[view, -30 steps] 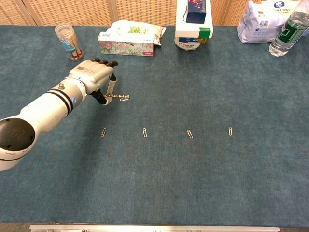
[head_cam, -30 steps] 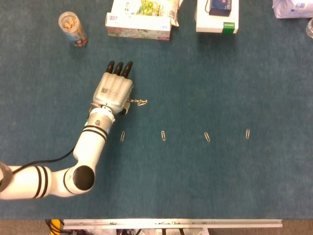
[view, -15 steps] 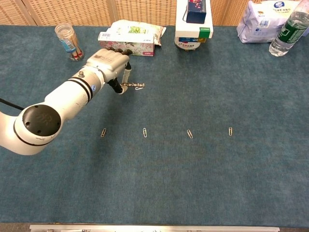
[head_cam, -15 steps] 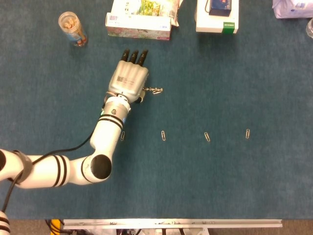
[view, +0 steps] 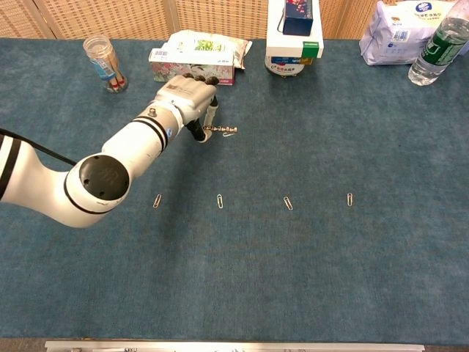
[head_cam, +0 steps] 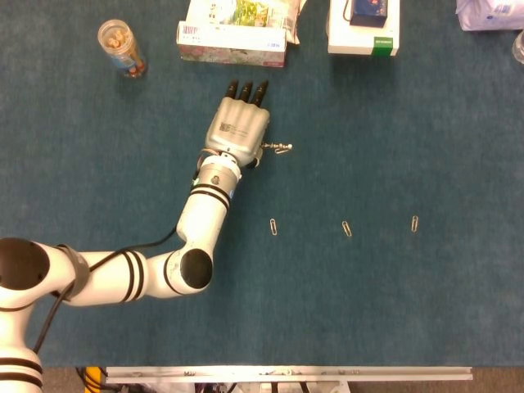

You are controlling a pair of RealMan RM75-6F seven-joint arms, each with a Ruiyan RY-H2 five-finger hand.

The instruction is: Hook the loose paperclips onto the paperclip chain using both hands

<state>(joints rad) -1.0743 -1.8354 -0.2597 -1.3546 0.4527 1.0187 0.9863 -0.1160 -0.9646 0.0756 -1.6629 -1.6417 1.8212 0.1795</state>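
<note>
My left hand [head_cam: 239, 131] [view: 189, 99] hovers over the blue cloth, back of the hand up, pinching one end of a short silver paperclip chain [head_cam: 279, 148] [view: 224, 130] that sticks out to its right. Loose paperclips lie in a row nearer the front: one [view: 157, 200] at the left, hidden by my forearm in the head view, another [head_cam: 273, 227] [view: 220, 201], a third [head_cam: 347, 228] [view: 288, 203], and the rightmost [head_cam: 415, 223] [view: 349, 199]. My right hand shows in neither view.
Along the far edge stand a clear jar [head_cam: 122, 47] [view: 102, 62], a floral tissue pack [head_cam: 235, 33] [view: 196, 57], a white-and-green box [head_cam: 364, 33] [view: 294, 48], a white bag [view: 396, 33] and a green-labelled bottle [view: 440, 44]. A metal rail [head_cam: 286, 373] edges the table front.
My left hand has carried the chain rightward and farther back across the cloth, away from the leftmost loose clip. The loose clips have not moved.
</note>
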